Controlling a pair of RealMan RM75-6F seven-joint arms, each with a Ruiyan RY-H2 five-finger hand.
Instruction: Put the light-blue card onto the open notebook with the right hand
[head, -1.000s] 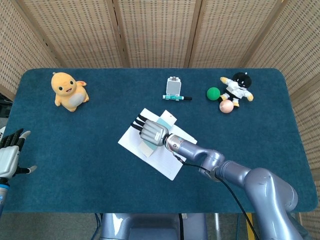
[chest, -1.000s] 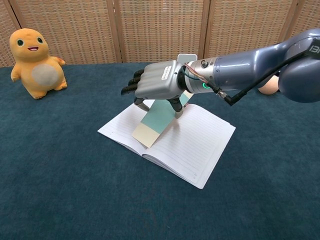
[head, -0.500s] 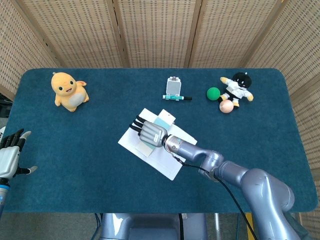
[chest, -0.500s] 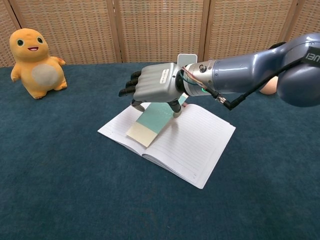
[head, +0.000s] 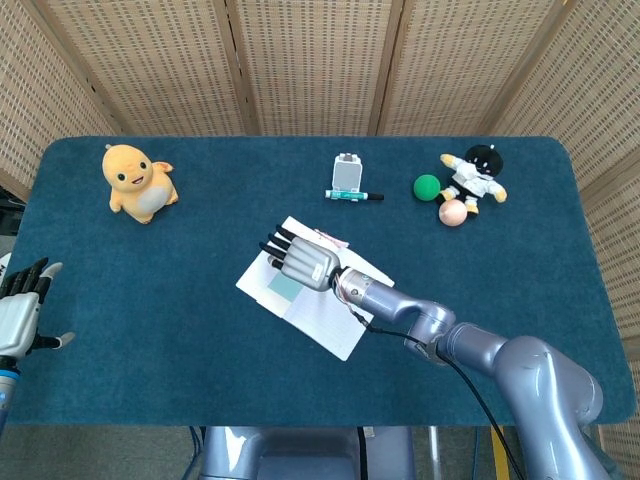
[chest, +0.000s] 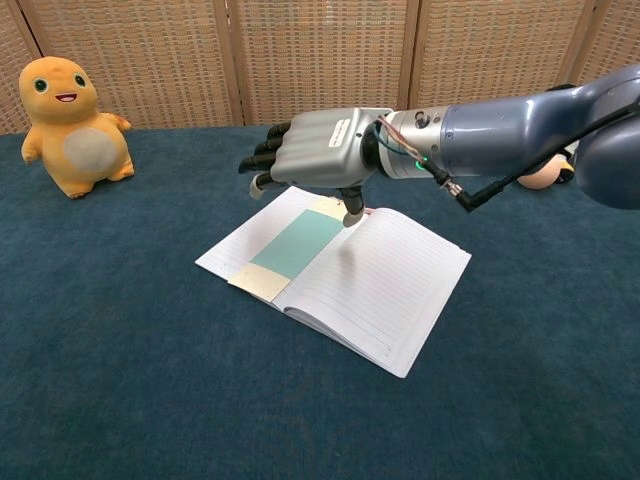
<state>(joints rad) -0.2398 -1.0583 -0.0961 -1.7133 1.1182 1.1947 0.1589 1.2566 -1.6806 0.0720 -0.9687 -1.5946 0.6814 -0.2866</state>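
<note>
The right hand (chest: 312, 160) hovers over the open notebook (chest: 380, 285), fingers spread and holding nothing. The light-blue card (chest: 295, 241) lies flat on the notebook's left page.

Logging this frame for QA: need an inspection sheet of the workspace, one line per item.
Surface: dark teal cloth-covered table.
Job's things: light-blue card lies flat on the left page of the open notebook.
Clutter: orange plush toy far left; white clip-like item with a teal pen far centre; green ball, peach ball and black-and-white doll far right.
Robot hands: right robot hand hovers above the card's far end, fingers spread, holding nothing; left robot hand at the table's left edge, open, empty.
Cables: black cable runs along the right forearm.
Surroundings: woven folding screens behind the table.
</note>
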